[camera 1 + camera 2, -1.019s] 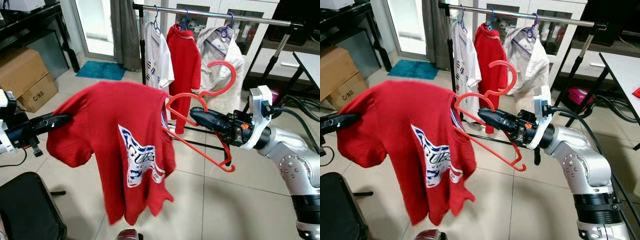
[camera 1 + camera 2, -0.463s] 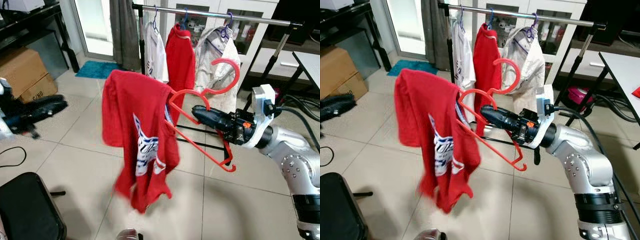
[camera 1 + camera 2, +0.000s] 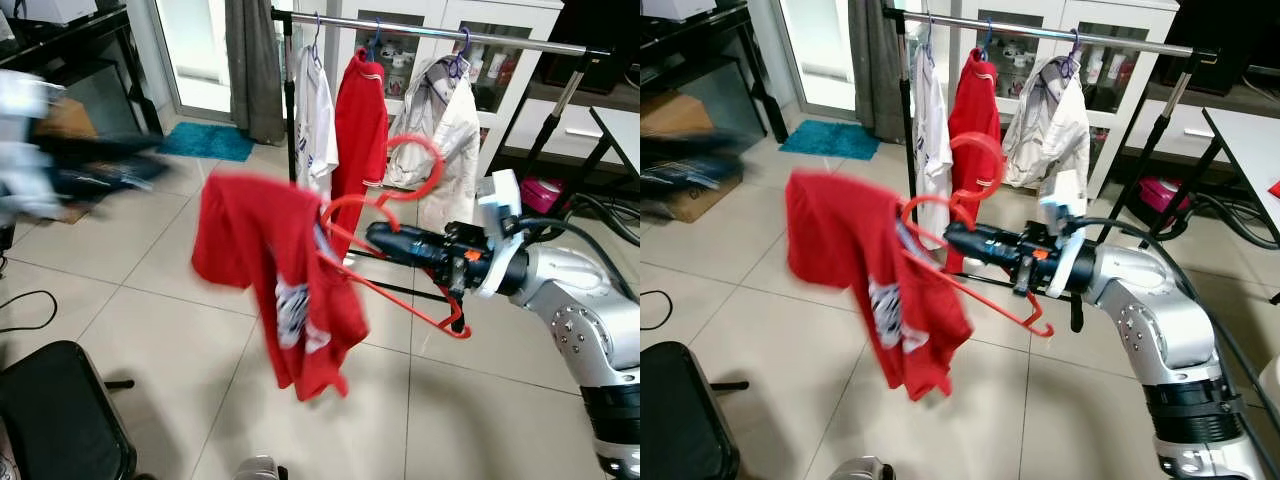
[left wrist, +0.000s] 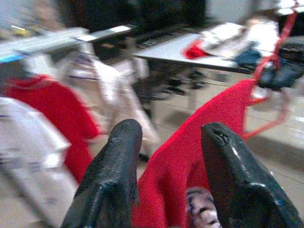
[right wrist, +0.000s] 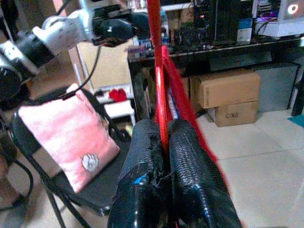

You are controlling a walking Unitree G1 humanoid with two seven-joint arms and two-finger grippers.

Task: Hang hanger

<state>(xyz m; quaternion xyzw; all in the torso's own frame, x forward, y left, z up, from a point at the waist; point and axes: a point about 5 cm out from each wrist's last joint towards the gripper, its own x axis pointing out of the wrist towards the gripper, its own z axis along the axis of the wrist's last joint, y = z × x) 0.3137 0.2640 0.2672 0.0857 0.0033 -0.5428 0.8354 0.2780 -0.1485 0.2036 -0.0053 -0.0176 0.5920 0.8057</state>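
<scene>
My right gripper [image 3: 372, 235] is shut on a red hanger [image 3: 458, 322], held out at chest height in front of the clothes rail [image 3: 480, 37]. In the right wrist view both fingers [image 5: 187, 142] press on the hanger's red wire. A red T-shirt [image 3: 260, 230] hangs from the hanger's left end, bunched up and blurred by motion. The hanger's hook [image 3: 436, 160] points up, below the rail. My left gripper [image 3: 110, 170] is blurred at the far left, apart from the shirt. Its fingers [image 4: 118, 156] stand open with nothing between them.
On the rail hang a white shirt [image 3: 312, 110], a red shirt [image 3: 360, 120] and a white jacket [image 3: 450, 130]. A black chair [image 3: 60, 410] stands at the lower left, and a teal mat [image 3: 205, 140] lies by the door. A table edge [image 3: 620, 125] is at the right.
My left gripper has let go of the T-shirt and swung up and away. The shirt now hangs from the hanger alone and swings. My right gripper has shifted slightly left.
</scene>
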